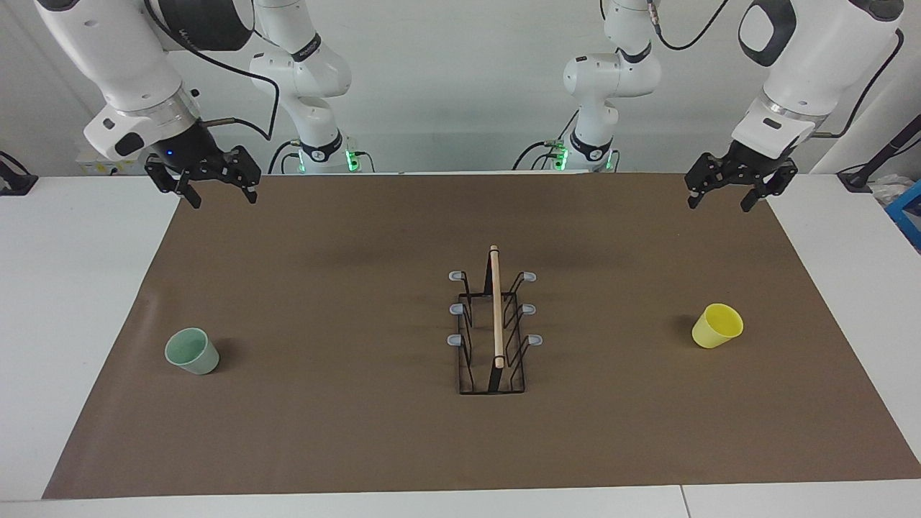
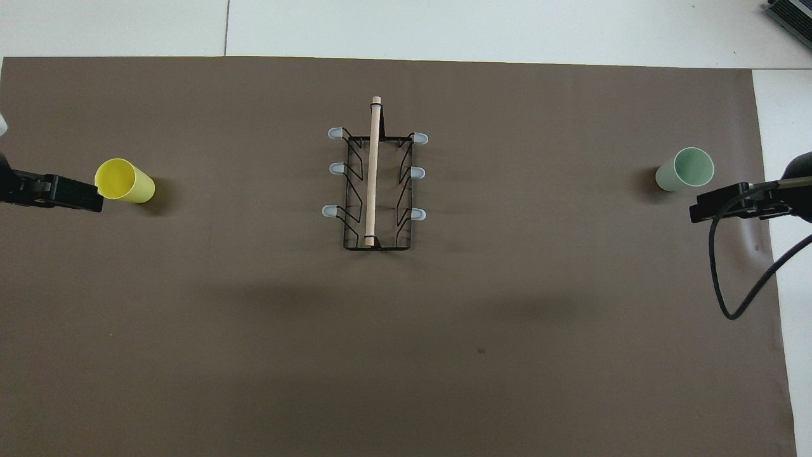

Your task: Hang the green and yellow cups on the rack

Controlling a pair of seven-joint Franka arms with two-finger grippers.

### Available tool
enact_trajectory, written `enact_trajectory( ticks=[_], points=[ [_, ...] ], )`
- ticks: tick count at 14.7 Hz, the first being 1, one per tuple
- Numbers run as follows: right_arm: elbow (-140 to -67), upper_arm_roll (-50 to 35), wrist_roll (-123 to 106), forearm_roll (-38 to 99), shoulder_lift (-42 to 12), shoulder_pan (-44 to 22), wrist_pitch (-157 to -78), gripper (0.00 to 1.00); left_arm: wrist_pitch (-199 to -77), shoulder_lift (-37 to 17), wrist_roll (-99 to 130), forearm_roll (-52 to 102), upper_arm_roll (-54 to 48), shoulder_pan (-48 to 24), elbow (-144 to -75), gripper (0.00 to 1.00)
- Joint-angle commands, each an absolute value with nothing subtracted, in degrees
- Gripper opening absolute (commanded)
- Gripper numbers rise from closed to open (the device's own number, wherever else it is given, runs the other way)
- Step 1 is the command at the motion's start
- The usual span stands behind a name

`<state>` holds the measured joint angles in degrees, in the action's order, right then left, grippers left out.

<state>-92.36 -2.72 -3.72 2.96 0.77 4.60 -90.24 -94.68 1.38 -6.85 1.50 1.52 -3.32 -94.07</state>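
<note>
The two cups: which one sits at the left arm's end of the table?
The yellow cup, standing upright with its mouth up. The green cup stands at the right arm's end, with the rack between them.

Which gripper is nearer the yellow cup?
Left. The left gripper hangs open above the mat at the yellow cup's end of the table. The right gripper, open too, hangs at the other end, above the green cup's end.

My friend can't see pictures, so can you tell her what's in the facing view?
A black wire rack with a wooden handle stands mid-table on a brown mat, all six prongs bare. A green cup stands toward the right arm's end and a yellow cup toward the left arm's end. The right gripper and left gripper hang open, raised, over the mat's two ends.
</note>
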Motion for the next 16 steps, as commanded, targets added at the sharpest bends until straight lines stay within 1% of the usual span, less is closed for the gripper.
enact_trajectory(
  ticks=[1, 9, 11, 12, 14, 16],
  points=[
    [-91.6, -2.9, -4.8, 2.7, 0.3, 4.7, -90.4, 1.00, -94.8, 3.1, -6.7, 1.4, 1.3, -2.9, -95.7, 1.00],
    [-92.1, -2.9, -5.7, 2.0, 0.3, 4.6, -90.4, 1.00, -94.3, 3.0, -6.2, 1.4, 1.3, -3.3, -95.6, 1.00],
    [-92.9, -3.0, -8.6, -0.9, 0.1, 4.1, -90.6, 1.00, -94.1, 2.5, -6.2, 1.6, 1.5, -3.1, -95.1, 1.00],
    [-92.9, -3.0, -10.5, -3.8, -0.5, 2.7, -90.8, 1.00, -93.9, 2.1, -6.2, 1.8, 1.5, -2.8, -94.8, 1.00],
    [-93.1, -3.0, -18.8, -9.3, -1.8, 1.8, -91.6, 1.00, -93.6, 0.0, -6.1, 1.9, 2.5, -2.8, -93.9, 1.00],
    [-94.5, -3.0, -27.6, -14.4, -3.0, 1.5, -94.7, 1.00, -92.6, -3.6, -6.0, 2.1, 4.4, -3.0, -90.6, 1.00]
  ],
)
